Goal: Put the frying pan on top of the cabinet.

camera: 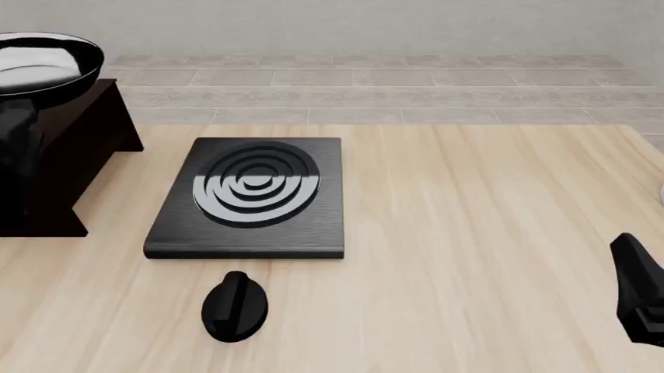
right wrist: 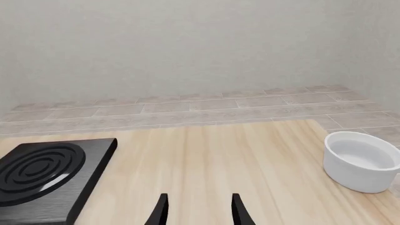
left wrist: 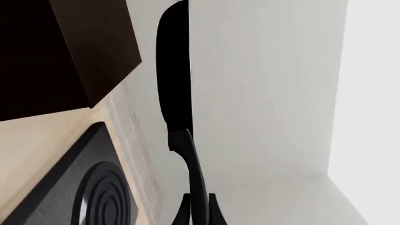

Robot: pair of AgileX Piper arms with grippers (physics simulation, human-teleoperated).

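Note:
The frying pan (camera: 42, 62), glossy black with a pale inside, sits high at the far left, over the top of the dark cabinet (camera: 73, 148). In the left wrist view the pan (left wrist: 174, 70) shows edge-on, with a narrow gap between it and the cabinet (left wrist: 62, 51). Its thin handle (left wrist: 190, 164) runs back into my left gripper (left wrist: 198, 208), which is shut on it. My right gripper (right wrist: 198, 211) is open and holds nothing, low over the table at the right.
A flat black stove plate (camera: 249, 194) with rings lies beside the cabinet, and a small black knob (camera: 235, 307) lies in front of it. A white bowl (right wrist: 362, 159) stands at the far right. The right arm (camera: 638, 291) shows at the right edge.

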